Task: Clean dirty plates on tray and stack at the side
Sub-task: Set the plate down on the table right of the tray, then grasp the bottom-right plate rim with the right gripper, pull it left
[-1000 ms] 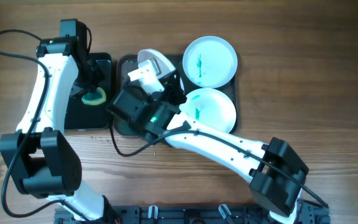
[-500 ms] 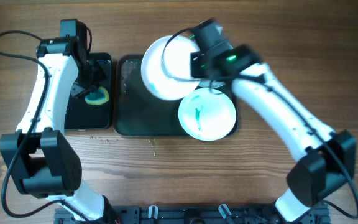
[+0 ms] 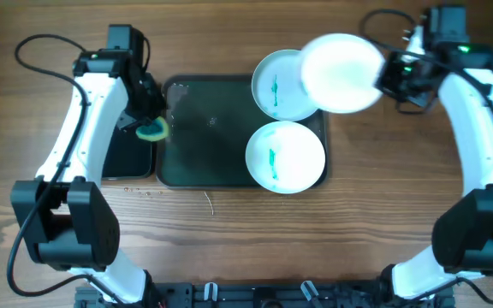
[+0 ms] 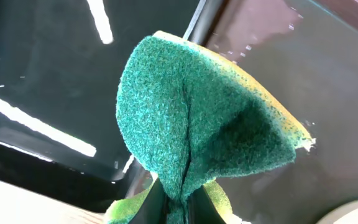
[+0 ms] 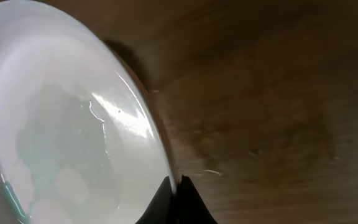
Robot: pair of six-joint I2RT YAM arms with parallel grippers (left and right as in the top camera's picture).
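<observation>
Three round, shallow white plates were in view. Two lay flat on the tray (image 3: 204,150), a large dark rectangle with rounded corners, a low rim and a glossy surface. The far plate (image 3: 274,85) sat in its right far corner and the near plate (image 3: 285,156) just in front of it, each marked with a teal-green smear. The third plate (image 3: 342,73) was off the tray, held in the air over its right far edge and the brown wood-grain table (image 3: 383,197), overlapping the far plate in the overhead view.

The right gripper (image 3: 390,75) pinched this plate by its right rim, the jaws drawn in to the thickness of the rim. In the right wrist view the plate (image 5: 73,124) was tilted and shiny, with what may have been a thin film of water and a faint teal trace near its lower left edge, though blur made that hard to judge.

The left gripper (image 3: 149,127) was clamped on the sponge (image 3: 152,132), at the border between the tray and the smaller black bin (image 3: 127,158). Up close, the sponge (image 4: 197,124) was folded on itself, coarse green scouring side outward with a yellow foam edge, squeezed at its base between narrow jaws.
</observation>
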